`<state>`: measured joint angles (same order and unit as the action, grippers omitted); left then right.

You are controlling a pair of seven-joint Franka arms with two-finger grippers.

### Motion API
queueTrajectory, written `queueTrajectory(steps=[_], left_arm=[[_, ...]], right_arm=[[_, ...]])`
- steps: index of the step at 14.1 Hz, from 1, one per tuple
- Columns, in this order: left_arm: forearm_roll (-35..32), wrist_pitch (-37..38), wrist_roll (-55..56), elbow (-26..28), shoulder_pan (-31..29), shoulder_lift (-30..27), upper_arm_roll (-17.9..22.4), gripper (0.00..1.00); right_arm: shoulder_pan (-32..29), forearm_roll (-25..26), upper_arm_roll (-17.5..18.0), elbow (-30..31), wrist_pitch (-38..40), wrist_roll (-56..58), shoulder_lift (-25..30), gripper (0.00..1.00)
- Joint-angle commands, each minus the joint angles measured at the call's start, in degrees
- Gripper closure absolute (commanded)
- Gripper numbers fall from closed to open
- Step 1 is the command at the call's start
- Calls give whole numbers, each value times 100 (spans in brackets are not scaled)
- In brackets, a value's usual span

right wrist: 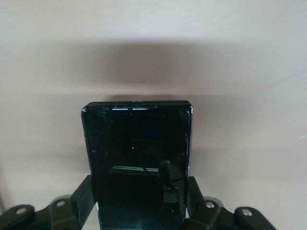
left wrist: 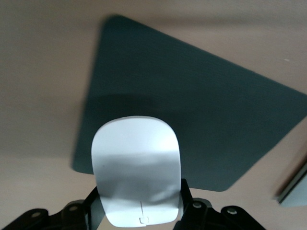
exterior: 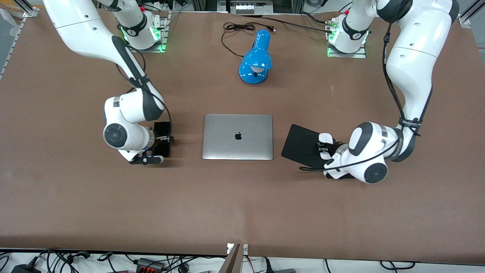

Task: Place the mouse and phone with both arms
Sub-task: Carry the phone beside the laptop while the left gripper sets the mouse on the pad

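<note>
Laptop [exterior: 237, 137] lies between 2 grippers — the left gripper [exterior: 323, 145] over the black mouse pad [exterior: 301, 145], fingers closed on the white mouse [left wrist: 137, 171]; the right gripper [exterior: 165, 139] at the right arm's end, pinching the phone [right wrist: 138, 163] by its long edges over bare table [exterior: 242, 204]

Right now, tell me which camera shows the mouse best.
The left wrist view: the mouse fills its middle, white, held between the left gripper fingers above the black mouse pad. The front view shows only a white sliver of it at the gripper. The right wrist view shows none of it.
</note>
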<state>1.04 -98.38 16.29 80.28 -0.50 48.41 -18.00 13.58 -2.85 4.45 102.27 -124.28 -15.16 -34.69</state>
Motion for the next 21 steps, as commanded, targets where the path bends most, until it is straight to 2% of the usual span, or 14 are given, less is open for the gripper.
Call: queueTrajectory(steps=[1, 7, 8, 9, 10, 13, 16, 17, 18, 19, 21], left_arm=[[27, 39, 392, 40, 278, -60, 7, 53], [-156, -479, 339, 128, 489, 89, 24, 50], [-218, -471, 339, 128, 524, 81, 24, 42], [-210, -471, 348, 128, 507, 90, 33, 26], [-210, -471, 348, 128, 524, 90, 42, 0], [-219, -332, 366, 75, 498, -6, 59, 0], [-638, 440, 383, -214, 306, -295, 94, 0], [-788, 712, 357, -267, 235, -506, 86, 0], [-903, 994, 357, -276, 199, -760, 77, 0], [-930, 1144, 357, -277, 190, -937, 86, 0], [-904, 1373, 331, -268, -37, -1367, 60, 0]], right_arm=[[408, -93, -49, -67, -131, -574, -90, 73], [698, -111, -49, -40, -465, -751, -284, 73], [725, -111, -49, -40, -491, -812, -284, 73], [725, -102, -49, -40, -544, -839, -284, 73], [769, -102, -49, -49, -562, -839, -284, 73], [839, -102, -58, -49, -658, -822, -293, 73], [839, -58, -58, -31, -650, -760, -293, 73], [857, -58, -49, -31, -641, -804, -319, 63], [857, -101, -58, -49, -632, -874, -311, 10], [848, -93, -58, -75, -615, -1014, -293, 0], [813, -49, -58, -84, -501, -954, 39, 0]])
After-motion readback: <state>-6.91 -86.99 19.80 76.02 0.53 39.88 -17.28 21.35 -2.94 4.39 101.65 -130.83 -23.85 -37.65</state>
